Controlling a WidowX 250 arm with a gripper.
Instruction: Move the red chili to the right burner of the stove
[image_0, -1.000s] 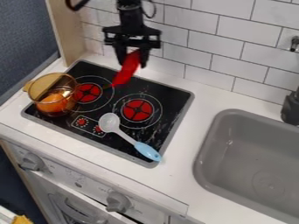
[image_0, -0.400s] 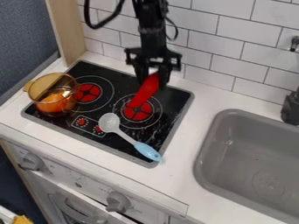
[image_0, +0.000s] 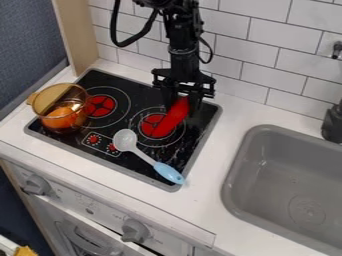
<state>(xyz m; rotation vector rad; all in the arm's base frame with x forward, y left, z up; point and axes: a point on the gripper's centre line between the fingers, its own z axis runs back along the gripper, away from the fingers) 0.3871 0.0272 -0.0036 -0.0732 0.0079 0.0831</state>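
1. Step in hand looked like placement: the red chili was at the right burner, lower end across its middle, upper end between the fingers.
2. Fingers were closed on the chili's upper end, apart only by its thickness. Nothing else was in their hold.
3. Chili sat at a slant, upper end toward the wall. Couldn't tell whether its lower end was touching the stove or just above.
4. Next move, as judged: ease down if any gap remained, get the chili supported on the burner, spread the fingers, lift straight up.
5. Risk: releasing high could let it tip or roll off the burner. The spoon lay near the burner's front side, so sideways drift that way was worth avoiding. Not released, so task wasn't done.
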